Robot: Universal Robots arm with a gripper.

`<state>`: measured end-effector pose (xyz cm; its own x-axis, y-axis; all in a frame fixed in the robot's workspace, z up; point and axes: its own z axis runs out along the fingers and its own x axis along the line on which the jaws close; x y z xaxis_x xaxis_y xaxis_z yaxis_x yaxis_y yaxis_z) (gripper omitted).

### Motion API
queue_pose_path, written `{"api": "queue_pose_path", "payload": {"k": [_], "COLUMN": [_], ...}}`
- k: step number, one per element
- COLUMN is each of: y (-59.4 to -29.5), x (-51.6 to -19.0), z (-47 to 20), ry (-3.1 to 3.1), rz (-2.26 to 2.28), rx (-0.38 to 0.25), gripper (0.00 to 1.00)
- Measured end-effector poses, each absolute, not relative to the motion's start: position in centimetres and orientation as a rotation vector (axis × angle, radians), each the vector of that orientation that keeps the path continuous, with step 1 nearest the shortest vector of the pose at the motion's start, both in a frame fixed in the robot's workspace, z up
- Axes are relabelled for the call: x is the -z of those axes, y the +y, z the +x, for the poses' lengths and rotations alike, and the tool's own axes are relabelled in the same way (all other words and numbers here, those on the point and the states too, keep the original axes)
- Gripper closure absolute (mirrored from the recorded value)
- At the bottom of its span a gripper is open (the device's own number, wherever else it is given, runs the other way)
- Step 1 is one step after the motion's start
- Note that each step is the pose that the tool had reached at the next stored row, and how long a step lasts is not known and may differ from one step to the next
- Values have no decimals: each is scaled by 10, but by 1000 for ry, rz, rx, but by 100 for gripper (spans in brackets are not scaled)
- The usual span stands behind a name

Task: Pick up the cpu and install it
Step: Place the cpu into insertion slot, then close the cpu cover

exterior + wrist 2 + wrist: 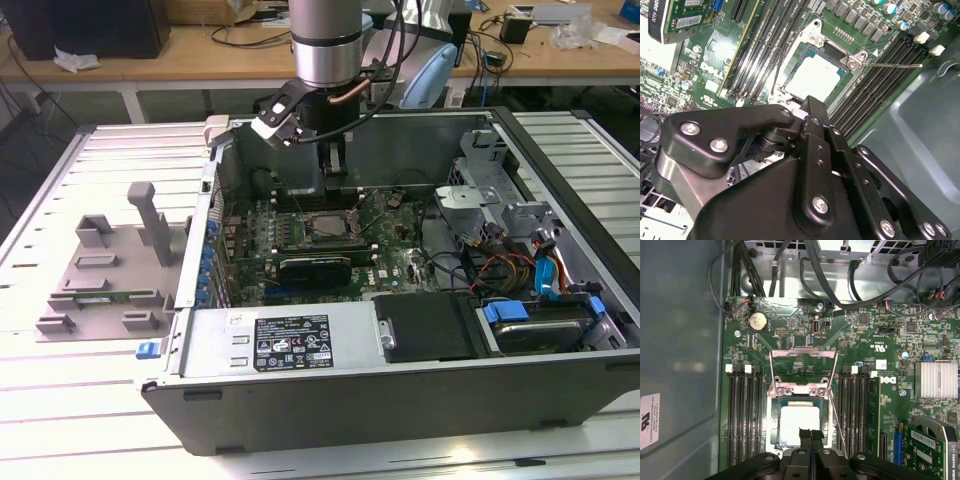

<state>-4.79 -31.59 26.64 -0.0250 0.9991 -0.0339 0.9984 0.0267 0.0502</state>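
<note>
my gripper (810, 434) is clenched, its two fingers pressed together with nothing between them, the tips over one edge of the cpu (800, 425). i cannot tell whether they touch it. the cpu lies flat in its socket on the motherboard (865, 335), silver top up. the load plate (802, 371) stands swung open and the thin lever (838, 425) runs alongside. memory slots (742, 415) flank the socket. in the exterior view the arm reaches down into the open computer case (400, 395).
</note>
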Motion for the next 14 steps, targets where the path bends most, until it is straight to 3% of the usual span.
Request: {"api": "queue_pose_path", "payload": {"k": [14], "y": [-316], "x": [-266], "z": [-48], "ry": [2206], "rz": [2149], "rx": [-15], "gripper": [89]}}
